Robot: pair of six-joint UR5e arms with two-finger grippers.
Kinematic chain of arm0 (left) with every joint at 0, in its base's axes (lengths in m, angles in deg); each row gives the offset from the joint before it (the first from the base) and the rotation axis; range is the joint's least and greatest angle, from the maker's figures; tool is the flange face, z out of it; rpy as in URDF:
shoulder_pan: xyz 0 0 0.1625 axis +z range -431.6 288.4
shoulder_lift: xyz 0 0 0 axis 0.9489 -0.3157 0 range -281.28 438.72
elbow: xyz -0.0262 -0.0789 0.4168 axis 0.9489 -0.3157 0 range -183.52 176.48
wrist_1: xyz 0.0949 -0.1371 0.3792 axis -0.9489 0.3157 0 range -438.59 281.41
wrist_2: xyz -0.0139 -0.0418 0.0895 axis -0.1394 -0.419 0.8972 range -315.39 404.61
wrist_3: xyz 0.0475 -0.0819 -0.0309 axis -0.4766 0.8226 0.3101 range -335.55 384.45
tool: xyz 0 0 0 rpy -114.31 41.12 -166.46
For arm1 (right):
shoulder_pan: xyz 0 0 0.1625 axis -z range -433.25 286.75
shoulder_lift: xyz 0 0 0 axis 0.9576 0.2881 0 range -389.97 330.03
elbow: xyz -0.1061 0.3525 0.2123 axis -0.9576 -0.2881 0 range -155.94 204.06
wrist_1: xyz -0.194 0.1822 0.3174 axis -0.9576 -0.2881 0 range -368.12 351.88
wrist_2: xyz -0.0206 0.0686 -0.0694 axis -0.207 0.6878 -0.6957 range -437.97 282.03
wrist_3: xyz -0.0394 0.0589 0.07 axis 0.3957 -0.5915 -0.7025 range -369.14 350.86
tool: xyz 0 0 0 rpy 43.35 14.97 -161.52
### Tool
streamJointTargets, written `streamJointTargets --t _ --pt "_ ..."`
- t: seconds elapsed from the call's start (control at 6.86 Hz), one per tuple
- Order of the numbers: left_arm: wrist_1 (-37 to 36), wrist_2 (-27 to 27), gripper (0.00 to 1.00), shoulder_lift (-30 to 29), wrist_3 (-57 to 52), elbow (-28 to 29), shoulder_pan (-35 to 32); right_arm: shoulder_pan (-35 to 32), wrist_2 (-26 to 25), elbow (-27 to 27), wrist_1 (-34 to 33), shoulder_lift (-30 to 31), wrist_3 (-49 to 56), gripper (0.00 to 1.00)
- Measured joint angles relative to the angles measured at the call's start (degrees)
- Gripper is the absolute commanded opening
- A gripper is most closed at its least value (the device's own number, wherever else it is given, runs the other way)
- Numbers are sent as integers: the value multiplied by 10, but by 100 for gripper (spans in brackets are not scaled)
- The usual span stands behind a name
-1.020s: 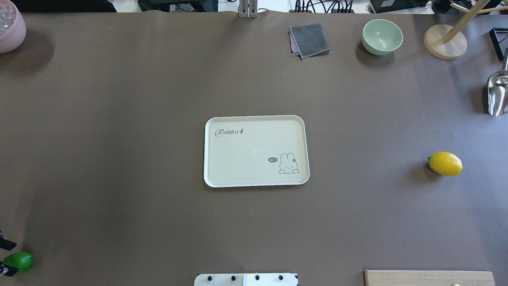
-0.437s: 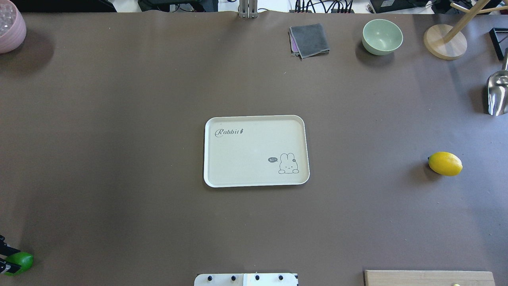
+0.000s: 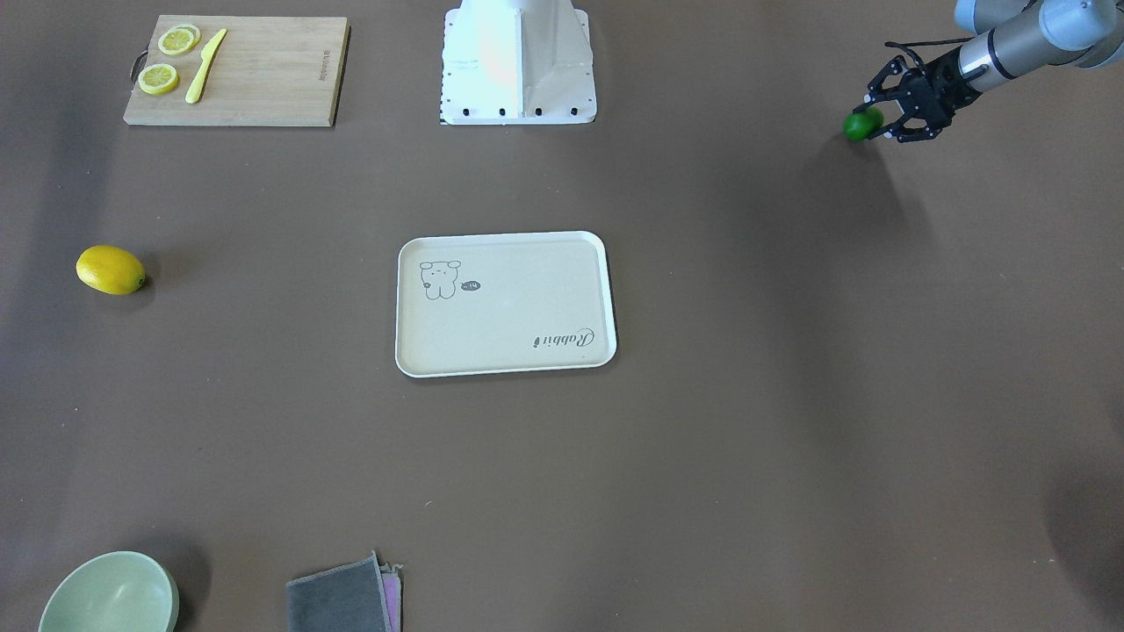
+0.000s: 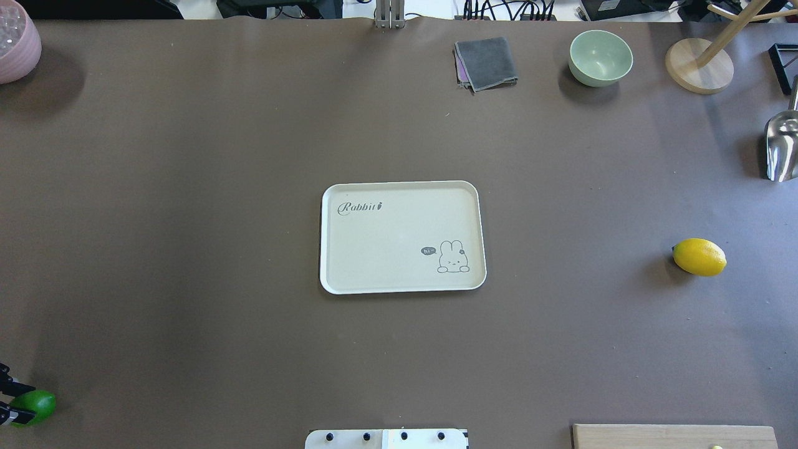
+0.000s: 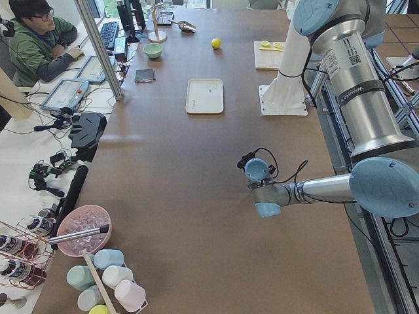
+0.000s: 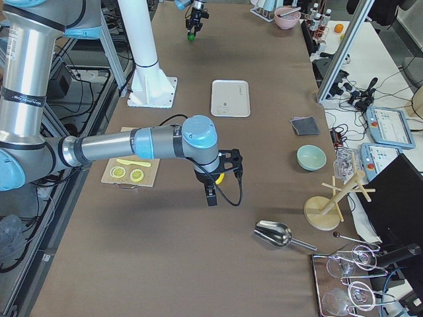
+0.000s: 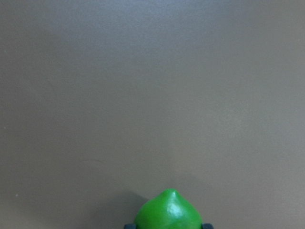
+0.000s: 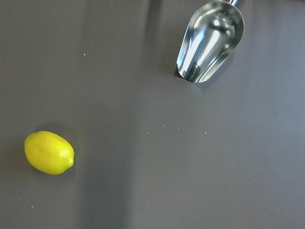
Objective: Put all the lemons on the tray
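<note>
The cream tray (image 4: 330,274) lies at the table's middle with nothing on it, and it also shows in the front view (image 3: 413,351). My left gripper (image 4: 20,403) is shut on the green lemon (image 4: 38,404) at the table's near left corner, far from the tray. The same grip shows in the front view (image 3: 875,120) and the left wrist view (image 7: 169,213). The yellow lemon (image 4: 699,257) lies alone on the table, right of the tray. My right gripper (image 6: 215,181) hovers over it, wide open.
A wooden cutting board (image 3: 263,79) with lemon slices and a yellow knife is near the robot base (image 3: 518,61). A metal scoop (image 4: 781,146), a wooden stand (image 4: 698,65), a green bowl (image 4: 600,57), a grey cloth (image 4: 486,62) and a pink bowl (image 4: 15,43) line the far edges.
My left gripper has closed on the green lemon. The yellow lemon and the tray have not moved.
</note>
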Motion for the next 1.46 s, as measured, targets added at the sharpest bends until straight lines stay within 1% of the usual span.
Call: streamJointTargets --t 0.15,0.29,0.58,0.73,1.02,1.17,1.46 --pt "28 3 0 -17 49 -2 -2 0 0 0 0 0 -1 100" --pt "41 4 0 -51 99 -2 -3 0 0 0 0 -1 -1 100" --pt "38 5 0 -140 206 -1 -19 0 0 0 0 -1 -2 100" --pt "19 4 0 -188 247 -2 -40 0 0 0 0 -1 -2 100" --pt "-56 11 0 -294 304 -2 -68 0 0 0 0 0 -2 100" --pt "-100 29 0 -341 321 -2 -74 0 0 0 0 0 -2 100" --pt "-217 85 0 -436 337 -1 -75 0 0 0 0 0 -2 100"
